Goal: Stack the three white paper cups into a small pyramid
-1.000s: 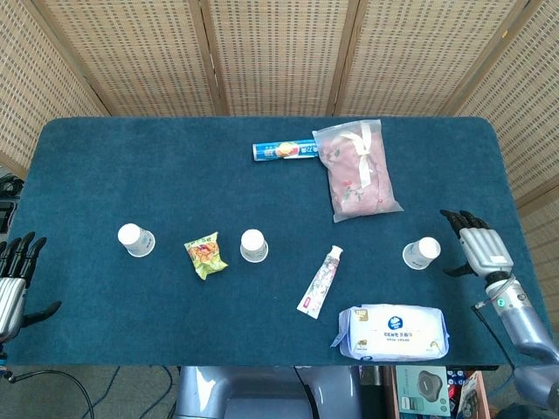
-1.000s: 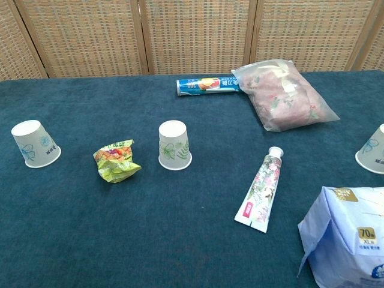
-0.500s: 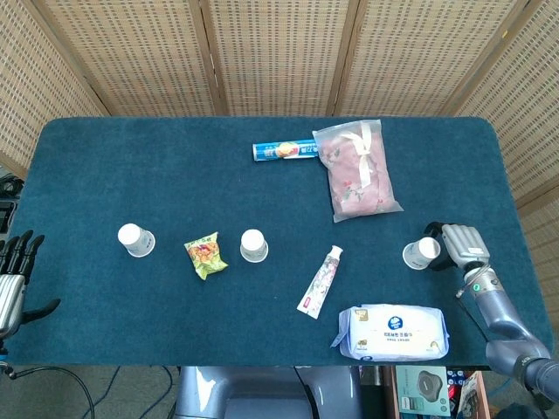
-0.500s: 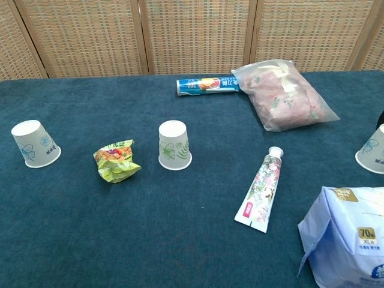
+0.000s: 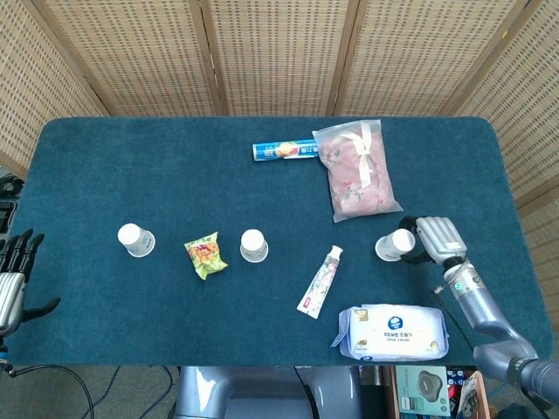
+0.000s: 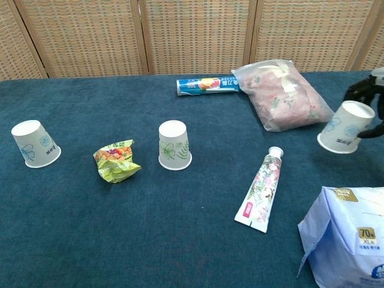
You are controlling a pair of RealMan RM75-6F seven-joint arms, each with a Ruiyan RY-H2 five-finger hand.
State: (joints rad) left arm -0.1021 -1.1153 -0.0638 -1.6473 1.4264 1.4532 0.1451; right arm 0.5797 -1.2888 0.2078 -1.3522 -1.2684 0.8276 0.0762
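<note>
Two white paper cups stand upside down on the blue table; a third is held above it. The left cup [image 5: 135, 240] [image 6: 34, 144] and the middle cup [image 5: 253, 245] [image 6: 174, 146] stand alone, far from either hand. My right hand [image 5: 434, 238] [image 6: 367, 99] grips the third cup [image 5: 394, 245] [image 6: 345, 127] from its right side; the cup is tilted, right of the tube. At the table's left edge my left hand [image 5: 13, 275] has its fingers spread and holds nothing; the chest view does not show it.
A crumpled snack packet [image 5: 205, 255] lies between the left and middle cups. A toothpaste tube [image 5: 320, 280] and a wipes pack [image 5: 392, 332] lie near the front right. A plastic bag [image 5: 355, 170] and a blue roll [image 5: 284, 151] sit at the back.
My right hand closed around the right-hand cup and carried it leftward, tilting it. The left hand and the other two cups have stayed put.
</note>
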